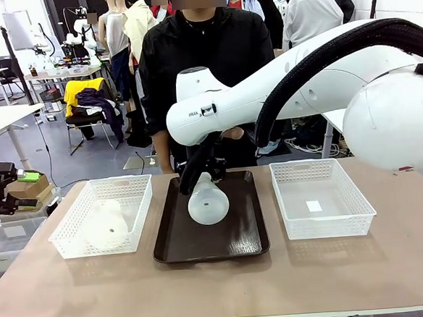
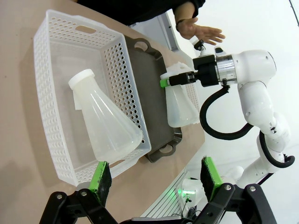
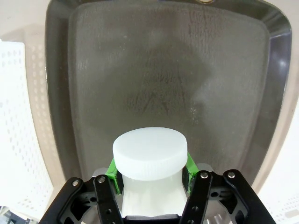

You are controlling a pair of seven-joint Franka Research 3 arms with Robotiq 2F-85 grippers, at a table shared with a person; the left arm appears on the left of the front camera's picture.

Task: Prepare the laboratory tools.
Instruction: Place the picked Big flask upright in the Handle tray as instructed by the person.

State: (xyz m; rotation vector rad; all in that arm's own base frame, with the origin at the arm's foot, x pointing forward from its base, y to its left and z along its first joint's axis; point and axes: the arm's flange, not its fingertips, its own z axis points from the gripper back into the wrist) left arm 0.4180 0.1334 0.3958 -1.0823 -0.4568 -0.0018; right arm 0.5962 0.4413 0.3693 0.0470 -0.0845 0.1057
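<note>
White arm (image 1: 265,100), black end effector (image 2: 155,173), green pads (image 2: 100,176)
</note>
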